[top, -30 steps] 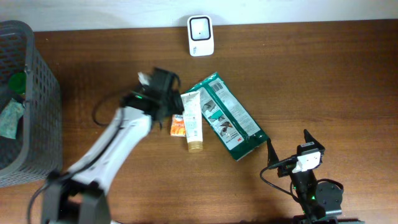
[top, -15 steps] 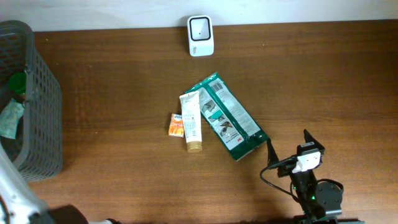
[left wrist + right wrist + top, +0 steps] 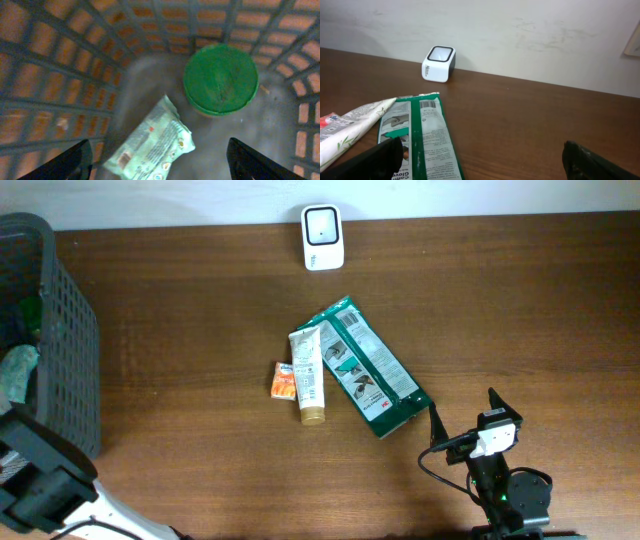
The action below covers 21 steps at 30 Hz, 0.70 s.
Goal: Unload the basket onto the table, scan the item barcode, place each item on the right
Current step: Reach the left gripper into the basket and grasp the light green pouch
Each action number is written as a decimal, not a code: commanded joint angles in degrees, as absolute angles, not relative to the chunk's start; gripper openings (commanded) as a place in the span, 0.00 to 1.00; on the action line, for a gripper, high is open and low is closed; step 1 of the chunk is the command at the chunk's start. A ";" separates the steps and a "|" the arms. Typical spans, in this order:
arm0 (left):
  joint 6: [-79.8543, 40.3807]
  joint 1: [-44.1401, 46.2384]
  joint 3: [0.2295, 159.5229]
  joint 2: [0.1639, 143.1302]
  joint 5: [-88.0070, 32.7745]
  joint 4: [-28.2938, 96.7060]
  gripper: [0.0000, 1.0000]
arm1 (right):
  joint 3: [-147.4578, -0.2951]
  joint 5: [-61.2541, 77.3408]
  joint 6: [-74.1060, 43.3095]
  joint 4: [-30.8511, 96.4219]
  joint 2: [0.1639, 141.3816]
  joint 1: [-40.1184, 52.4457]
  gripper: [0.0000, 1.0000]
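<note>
The left pincer (image 3: 161, 162) is released: its two fingertips (image 3: 75, 161) stand wide apart at the lower corners of the left wrist view, with nothing gripped or touched between them. It hangs over the inside of the dark mesh basket (image 3: 60, 60) at the left edge of the tabletop (image 3: 520, 300). Below it on the basket floor lie a pale packet (image 3: 150, 142) and, just beside it, a green-lidded jar (image 3: 220, 78). The right pincer (image 3: 484, 159) is likewise released and empty, well above the tabletop at its near right. The items for scanning lie on the tabletop, well apart from the left pincer and nearer the right one. A green pack (image 3: 365, 370) lies flat and diagonal ahead and to the left of the right pincer, printed barcode face up. A tube (image 3: 308, 370) lies against the pack's left side. A small orange sachet (image 3: 286, 381) touches the tube's left side. The white scanner (image 3: 323, 237) stands at the far edge by the wall, apart from all three items.
</note>
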State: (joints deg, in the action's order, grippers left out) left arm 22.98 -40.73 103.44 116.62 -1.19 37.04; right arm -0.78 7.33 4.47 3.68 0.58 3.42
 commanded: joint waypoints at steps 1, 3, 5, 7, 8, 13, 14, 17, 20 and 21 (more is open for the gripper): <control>27.24 -40.71 102.02 119.72 -3.18 37.41 0.84 | -0.32 7.20 3.99 3.75 0.19 3.70 0.98; 29.98 -40.84 101.91 121.69 -2.76 38.26 0.85 | -0.32 7.20 3.99 3.75 0.19 3.70 0.98; 31.40 -40.84 101.36 123.63 -1.74 38.17 0.87 | -0.32 7.20 3.99 3.75 0.19 3.70 0.98; 31.81 -40.84 101.34 125.40 -1.10 37.95 0.87 | -0.32 7.20 3.99 3.75 0.19 3.70 0.98; 31.79 -40.84 101.34 126.69 0.03 37.30 0.86 | -0.32 7.20 3.99 3.75 0.19 3.70 0.98; 31.83 -41.17 101.34 130.19 1.50 34.33 0.85 | -0.32 7.20 3.99 3.75 0.19 3.70 0.98; 31.83 -41.45 101.34 130.78 1.48 34.11 0.84 | -0.32 7.20 3.99 3.75 0.19 3.70 0.98; 31.81 -42.52 101.34 131.50 1.48 34.02 0.49 | -0.32 7.20 3.99 3.75 0.19 3.70 0.98; 31.79 -43.29 101.36 131.41 1.48 33.93 0.00 | -0.32 7.20 3.99 3.75 0.19 3.70 0.98; 31.77 -43.31 101.36 131.11 1.34 34.11 0.00 | -0.32 7.20 3.99 3.75 0.19 3.70 0.98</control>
